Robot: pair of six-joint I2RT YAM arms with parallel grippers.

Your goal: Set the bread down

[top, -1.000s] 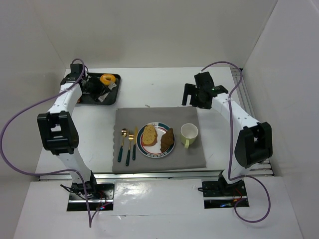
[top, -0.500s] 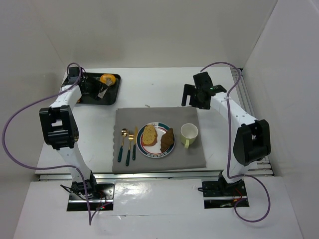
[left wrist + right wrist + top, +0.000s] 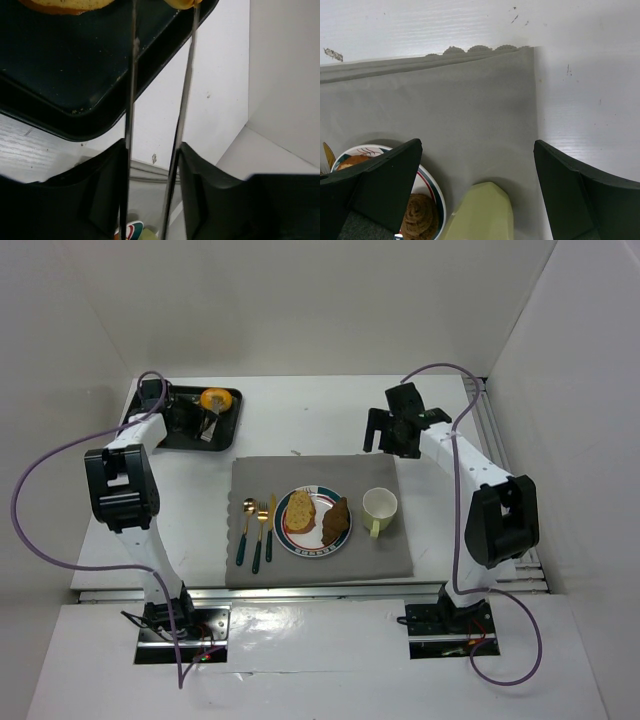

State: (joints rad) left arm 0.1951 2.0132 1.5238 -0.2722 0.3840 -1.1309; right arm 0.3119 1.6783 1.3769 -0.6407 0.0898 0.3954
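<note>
1. The left hand (image 3: 151, 165) is closed on a pair of thin metal tongs (image 3: 130, 90), with 1 finger pressed against each blade. The blades run out from it over the black tray (image 3: 60, 65) at the far-left corner of the counter (image 3: 300, 420).
2. The tong tips reach the top edge of the left wrist view, where golden crust shows beside both of them. Whether they already pinch it cannot be told.
3. Part of that crust belongs to the round bread (image 3: 214, 398), which lies in the tray's far half. It is bagel-like, golden-orange and paler in the middle, and it looks firm-crusted and whole. A few crumbs dot the tray floor near it.
4. The right hand (image 3: 477, 165) is spread wide and holds nothing. It hovers above the far-right part of the grey placemat (image 3: 470, 100), with the pale green cup (image 3: 379, 508) just below it in its own view.
5. At the mat's middle, the plate (image 3: 313, 554) carries 2 pieces side by side: a tan bread slice (image 3: 301, 510) and a darker brown pastry (image 3: 338, 517). The gold cutlery (image 3: 258, 530) lies left of the plate and the cup lies right of it.
6. My judgement is that the task is partly done. 2 pieces are plated and 2 are on the tray, so the lift, the carry to the plate and the release are left.
</note>
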